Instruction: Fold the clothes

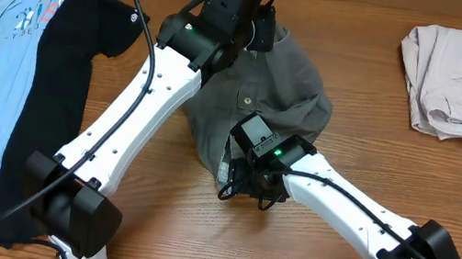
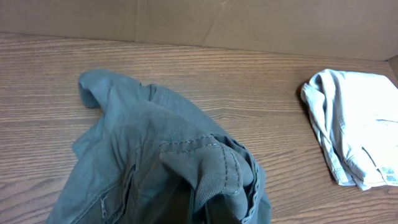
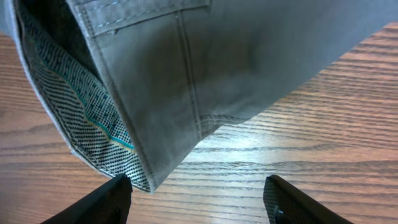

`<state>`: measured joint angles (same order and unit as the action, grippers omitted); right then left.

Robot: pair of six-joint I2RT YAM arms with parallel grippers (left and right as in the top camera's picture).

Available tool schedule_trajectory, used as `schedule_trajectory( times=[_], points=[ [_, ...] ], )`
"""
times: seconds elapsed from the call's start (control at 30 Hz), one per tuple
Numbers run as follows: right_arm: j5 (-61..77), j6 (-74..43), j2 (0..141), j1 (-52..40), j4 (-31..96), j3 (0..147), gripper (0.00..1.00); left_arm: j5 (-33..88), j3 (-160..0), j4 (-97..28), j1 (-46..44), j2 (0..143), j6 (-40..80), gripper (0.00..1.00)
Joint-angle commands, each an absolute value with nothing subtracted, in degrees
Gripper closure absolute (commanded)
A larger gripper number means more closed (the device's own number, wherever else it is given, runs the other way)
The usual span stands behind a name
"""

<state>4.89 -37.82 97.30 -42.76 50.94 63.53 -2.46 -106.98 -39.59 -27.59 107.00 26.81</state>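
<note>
Shorts point(image 1: 259, 97) were bunched on the worktop point(image 1: 168, 231), their far edge pinched in the clenched left hand point(image 1: 261, 30). The right hand point(image 3: 198, 190) stood open just beside their lined near edge; a grasp there seemed needed next, before spreading.

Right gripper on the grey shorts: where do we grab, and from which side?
Take the folded waistband edge of the grey shorts, beside the speckled lining. Come in from the near side, where the open right gripper faces it. That edge looks lifted off the table, so one finger could likely slip underneath, and the stitched fold gives a firm bite.
</note>
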Motion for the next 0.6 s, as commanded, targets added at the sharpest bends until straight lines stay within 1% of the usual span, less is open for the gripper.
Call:
schedule_trajectory(
  times=[0.0, 0.27, 0.57],
  points=[
    [3.44, -39.29, 97.23, -42.68, 50.52, 63.59, 0.28, -2.98, -108.71, -38.81, -26.57, 106.72, 26.85, 0.96],
    [3.92, -39.07, 99.15, -42.7, 50.09, 65.73, 0.32, 0.08, -112.92, -39.18, -26.22, 106.72, 28.73, 0.96],
    [4.14, -40.47, 102.56, -41.45, 48.71, 67.55, 0.33, 3.05, -118.19, -39.16, -26.28, 106.72, 30.26, 0.96]
  ],
)
